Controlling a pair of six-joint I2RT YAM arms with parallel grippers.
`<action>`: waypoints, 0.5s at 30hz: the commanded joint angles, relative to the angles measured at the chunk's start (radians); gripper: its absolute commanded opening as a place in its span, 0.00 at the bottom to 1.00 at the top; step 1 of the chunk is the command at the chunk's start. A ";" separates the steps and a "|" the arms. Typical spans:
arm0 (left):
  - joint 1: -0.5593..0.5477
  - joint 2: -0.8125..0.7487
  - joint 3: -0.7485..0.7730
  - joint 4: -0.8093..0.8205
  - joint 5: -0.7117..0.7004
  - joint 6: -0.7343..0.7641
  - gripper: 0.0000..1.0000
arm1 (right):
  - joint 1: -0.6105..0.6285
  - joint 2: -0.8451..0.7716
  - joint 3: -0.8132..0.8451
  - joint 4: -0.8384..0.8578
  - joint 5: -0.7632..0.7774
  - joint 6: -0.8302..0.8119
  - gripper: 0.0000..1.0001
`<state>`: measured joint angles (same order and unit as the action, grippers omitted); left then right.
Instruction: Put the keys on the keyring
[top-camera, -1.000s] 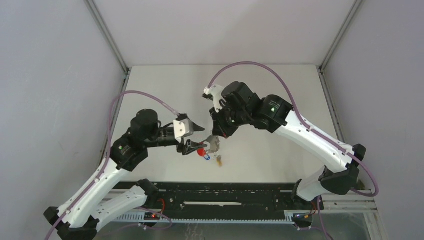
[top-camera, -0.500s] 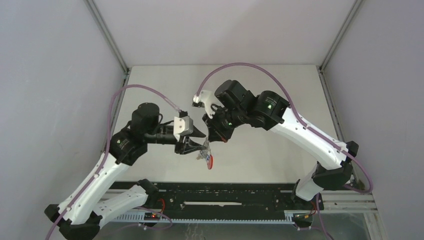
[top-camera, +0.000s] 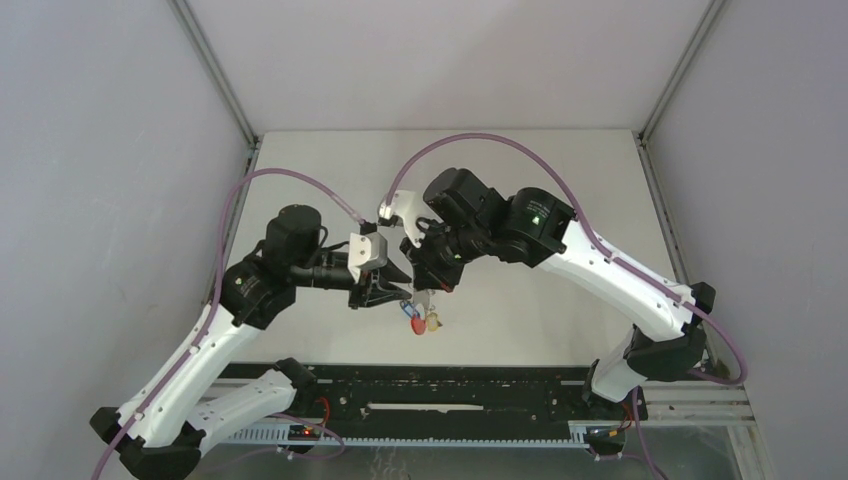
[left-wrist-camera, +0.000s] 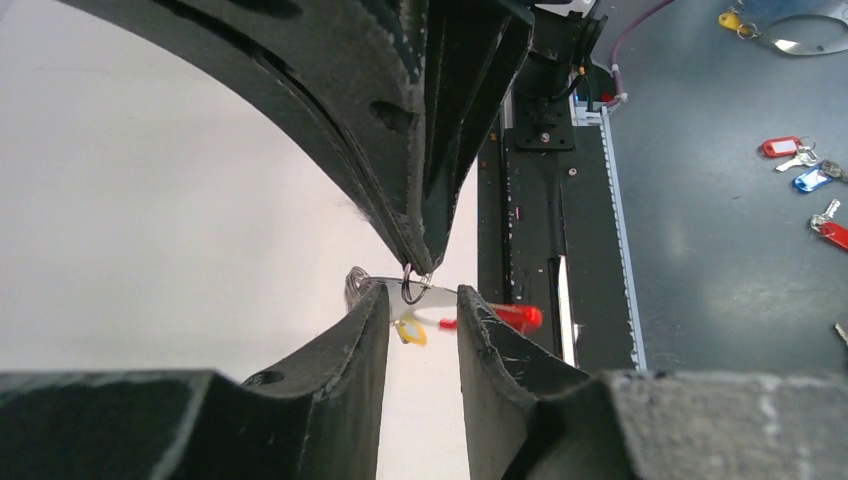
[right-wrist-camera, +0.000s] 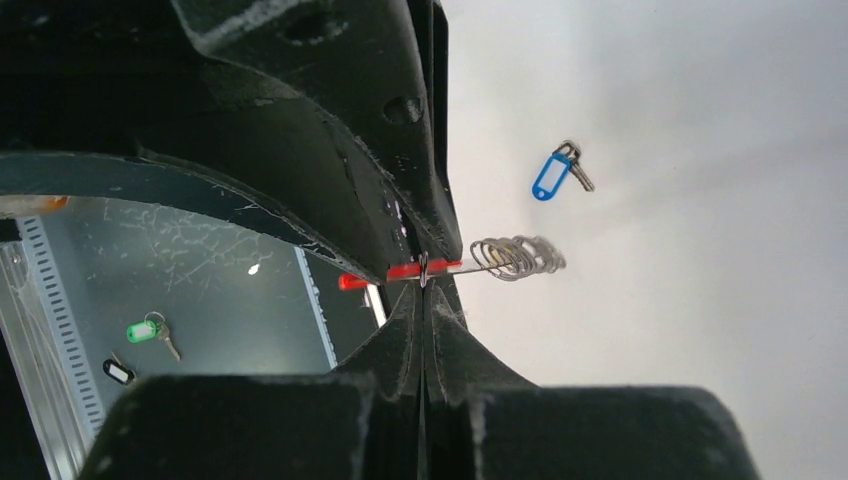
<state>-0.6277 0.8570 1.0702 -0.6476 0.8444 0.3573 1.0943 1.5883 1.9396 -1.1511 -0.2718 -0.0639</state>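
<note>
Now the two arms have come closer together over the desk (top-camera: 560, 200), by the middle of its near edge. The right hand (right-wrist-camera: 424, 278) is pinched tight on the keyring (right-wrist-camera: 510, 257) and holds it high above the desk. The left hand (left-wrist-camera: 421, 293) has gone from wide to narrow, with a finger on each side of the keyring. I cannot tell if they touch it yet. I think both hands will soon hold it steady. The blue key (right-wrist-camera: 553, 176) lies on the desk, off the keyring. The yellow key (left-wrist-camera: 410, 332) looks loose too.
</note>
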 joint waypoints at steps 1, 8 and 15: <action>0.006 -0.017 0.049 0.019 0.032 -0.009 0.34 | 0.020 0.001 0.042 0.013 0.005 -0.020 0.00; 0.005 -0.013 0.037 0.016 0.032 0.036 0.17 | 0.043 0.020 0.062 -0.004 0.015 -0.032 0.00; 0.005 -0.031 0.020 -0.001 0.026 0.077 0.00 | 0.049 0.009 0.053 0.011 0.018 -0.040 0.00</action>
<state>-0.6258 0.8444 1.0702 -0.6556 0.8528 0.3946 1.1290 1.6047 1.9594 -1.1610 -0.2523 -0.0841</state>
